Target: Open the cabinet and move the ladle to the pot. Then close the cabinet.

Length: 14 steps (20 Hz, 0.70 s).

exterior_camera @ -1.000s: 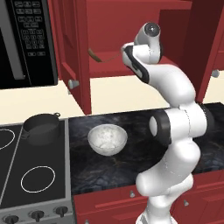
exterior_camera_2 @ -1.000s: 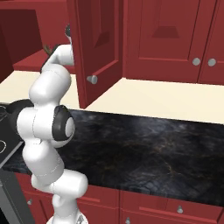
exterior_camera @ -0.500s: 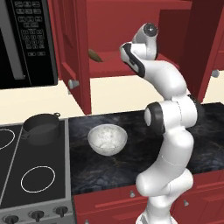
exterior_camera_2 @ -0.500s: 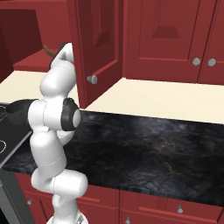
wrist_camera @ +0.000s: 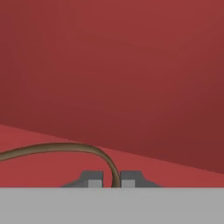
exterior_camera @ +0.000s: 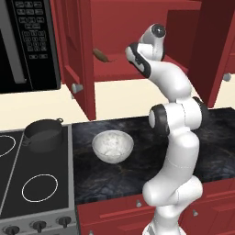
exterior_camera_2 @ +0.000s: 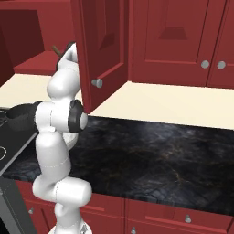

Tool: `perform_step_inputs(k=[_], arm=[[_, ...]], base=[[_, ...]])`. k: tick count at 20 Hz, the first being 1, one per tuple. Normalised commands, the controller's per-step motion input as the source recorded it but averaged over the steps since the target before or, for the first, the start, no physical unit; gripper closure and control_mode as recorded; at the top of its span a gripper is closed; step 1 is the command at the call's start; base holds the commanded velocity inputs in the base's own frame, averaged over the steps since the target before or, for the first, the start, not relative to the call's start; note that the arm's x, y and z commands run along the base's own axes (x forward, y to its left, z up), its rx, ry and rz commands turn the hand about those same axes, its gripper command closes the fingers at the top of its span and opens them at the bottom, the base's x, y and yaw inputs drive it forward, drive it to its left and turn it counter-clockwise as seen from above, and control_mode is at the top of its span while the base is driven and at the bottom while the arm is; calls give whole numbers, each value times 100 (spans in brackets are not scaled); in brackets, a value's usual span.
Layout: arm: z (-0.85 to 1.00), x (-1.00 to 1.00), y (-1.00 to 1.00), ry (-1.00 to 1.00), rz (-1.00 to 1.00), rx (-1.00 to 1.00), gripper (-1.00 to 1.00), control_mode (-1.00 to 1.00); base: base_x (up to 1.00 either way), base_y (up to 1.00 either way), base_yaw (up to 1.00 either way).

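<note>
Both tall doors of the dark red cabinet [exterior_camera: 78, 50] stand swung open. On its shelf lies the slim brown ladle [exterior_camera: 101, 55], bowl to the left. My gripper [wrist_camera: 112, 180] reaches into the cabinet at the ladle's handle end. In the hand view the curved handle [wrist_camera: 52, 148] runs down between the two closely set fingertips, against the right one. The handle's tip pokes out above my hand [exterior_camera_2: 55, 49] in the right base view. The dark grey pot [exterior_camera: 42, 133] sits on the stove, lower left, far below the gripper.
A pale speckled bowl [exterior_camera: 112, 146] rests on the black counter beside the stove [exterior_camera: 32, 188]. A black microwave [exterior_camera: 27, 41] hangs left of the cabinet. The open left door's knob [exterior_camera: 76, 87] juts out over the counter; the right door [exterior_camera: 220, 46] stands open beside my arm.
My arm's elbow and forearm have swung more upright under the hand, which stays at the shelf. The ladle has shifted and turned on the shelf.
</note>
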Motion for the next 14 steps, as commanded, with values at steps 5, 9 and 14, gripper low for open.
perform_step_inputs(k=[5, 9, 14], arm=[[-2, -17, 4, -2, 0, 0, 100, -100], [-1, -66, 35, -16, 0, -4, 100, -100], [0, -87, 21, -15, -1, -4, 100, -100]], base=[[0, 0, 0], [0, 0, 0], [0, 0, 0]])
